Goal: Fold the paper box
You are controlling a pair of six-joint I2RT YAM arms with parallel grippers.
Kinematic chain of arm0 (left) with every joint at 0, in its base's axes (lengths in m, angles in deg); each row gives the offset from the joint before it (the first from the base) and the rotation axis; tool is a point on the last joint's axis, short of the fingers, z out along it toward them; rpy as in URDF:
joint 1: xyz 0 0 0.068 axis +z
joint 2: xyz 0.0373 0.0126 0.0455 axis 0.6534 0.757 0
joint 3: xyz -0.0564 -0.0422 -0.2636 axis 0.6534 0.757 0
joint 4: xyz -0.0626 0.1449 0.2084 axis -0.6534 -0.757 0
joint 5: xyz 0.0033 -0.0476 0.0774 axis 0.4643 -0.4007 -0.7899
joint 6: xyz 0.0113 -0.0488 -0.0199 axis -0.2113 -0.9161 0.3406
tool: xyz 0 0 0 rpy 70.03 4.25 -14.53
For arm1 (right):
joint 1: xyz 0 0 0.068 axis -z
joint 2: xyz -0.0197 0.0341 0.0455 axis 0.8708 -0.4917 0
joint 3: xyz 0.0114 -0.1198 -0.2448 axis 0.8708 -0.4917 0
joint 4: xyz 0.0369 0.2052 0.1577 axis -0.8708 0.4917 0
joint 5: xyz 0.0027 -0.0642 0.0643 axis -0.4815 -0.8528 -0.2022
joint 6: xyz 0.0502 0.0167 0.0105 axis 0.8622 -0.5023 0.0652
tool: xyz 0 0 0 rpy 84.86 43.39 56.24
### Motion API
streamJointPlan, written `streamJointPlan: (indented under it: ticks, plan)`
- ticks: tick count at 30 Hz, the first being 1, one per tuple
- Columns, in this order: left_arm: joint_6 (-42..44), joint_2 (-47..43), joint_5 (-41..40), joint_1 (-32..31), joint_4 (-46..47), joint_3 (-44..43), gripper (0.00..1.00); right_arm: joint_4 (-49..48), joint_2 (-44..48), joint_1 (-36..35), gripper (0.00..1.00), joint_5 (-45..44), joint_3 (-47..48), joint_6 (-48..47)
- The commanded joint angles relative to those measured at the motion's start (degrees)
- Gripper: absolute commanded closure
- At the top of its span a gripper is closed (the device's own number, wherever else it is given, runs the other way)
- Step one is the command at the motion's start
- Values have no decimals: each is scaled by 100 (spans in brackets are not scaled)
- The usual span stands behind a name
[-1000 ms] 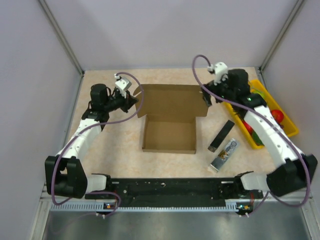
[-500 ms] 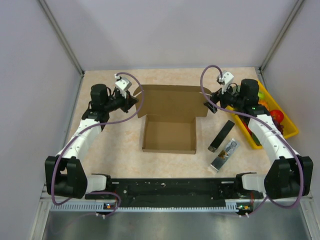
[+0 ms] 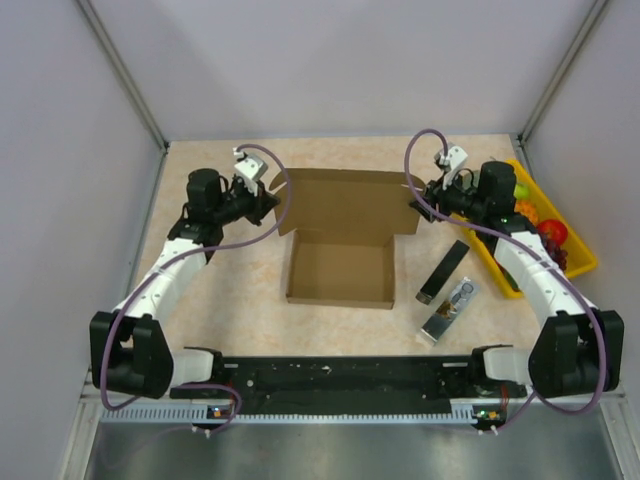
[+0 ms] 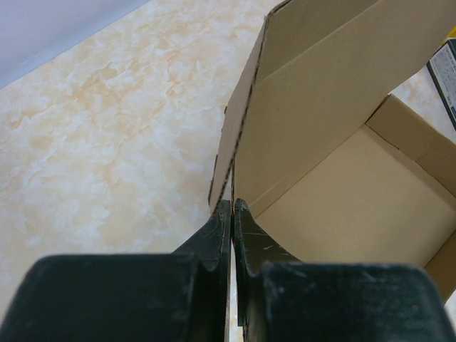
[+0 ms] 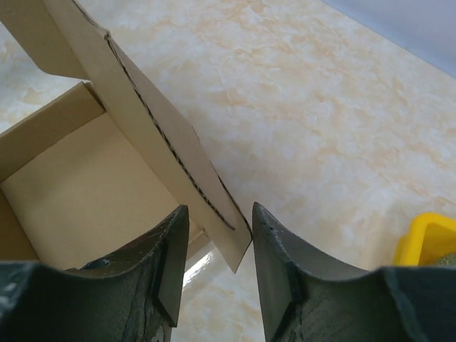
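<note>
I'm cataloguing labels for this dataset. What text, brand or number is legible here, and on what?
Nothing is legible.
On the paper box: none, plain cardboard.
On the black flat pack: any marking too small to read.
On the clear-fronted pack: print blurred.
On the label edge in the left wrist view: tiny lines, unreadable.

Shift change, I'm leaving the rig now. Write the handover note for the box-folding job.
Left gripper: shut on the paper box, pinching its left side flap.
Right gripper: open, jaws either side of the right side flap's corner, no grip yet.
Box: middle of the table, between the arms.
Done: base walls are up, lid panel raised at the back.
Left: probably clamp the right flap, fold both flaps inward, then close the lid.
</note>
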Motion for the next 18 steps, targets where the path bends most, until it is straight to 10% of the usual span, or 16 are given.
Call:
streamJointPlan:
  ticks: [1, 18]
  plan:
    - [-207, -267, -441, -126, 308, 166, 100, -407, 531, -243, 60, -572, -298, 383]
    - [-2701, -1102, -2295, -749, 1715, 1334, 100, -56, 1006, -2184, 100, -4252, -423, 2649]
